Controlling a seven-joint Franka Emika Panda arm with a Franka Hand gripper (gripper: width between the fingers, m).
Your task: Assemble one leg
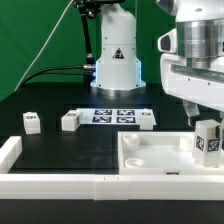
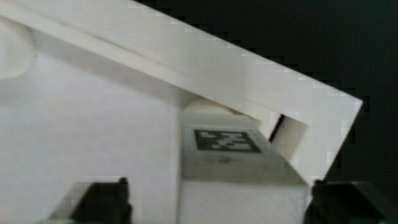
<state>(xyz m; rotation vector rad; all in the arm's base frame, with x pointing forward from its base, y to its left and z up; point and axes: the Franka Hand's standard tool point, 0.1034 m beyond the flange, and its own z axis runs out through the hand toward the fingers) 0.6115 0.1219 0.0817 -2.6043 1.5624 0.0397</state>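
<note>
1. Near edge. A low white plastic rail runs along the front of the black bench.

2. Panel. Directly behind the rail lies a large white square panel with a raised rim. It lies flat on the bench, toward the exterior view's right.

3. Task part. The small white plastic cuboid leg with a black-and-white square marker tag stands upright on the panel. It is inside the rim, close against one corner at the exterior view's right. The pictures do not show whether its foot is seated in a corner hole.

4. Claw. The two-finger claw hangs directly over the leg. In the wrist view its two dark fingers stand wide apart, one on each side of the leg. A clear gap shows between the left finger and the leg. The claw is spread and grips nothing.

5. Loose parts. Three further small white tagged blocks lie apart on the bench beyond the panel:
- one block at the exterior view's left;
- a second block near it;
- a third block just beyond the panel's far rim.

6. Marker board. The thin flat white marker board lies between the second and third blocks, slightly farther back.

7. Background. The white robot base stands behind the marker board.
</note>
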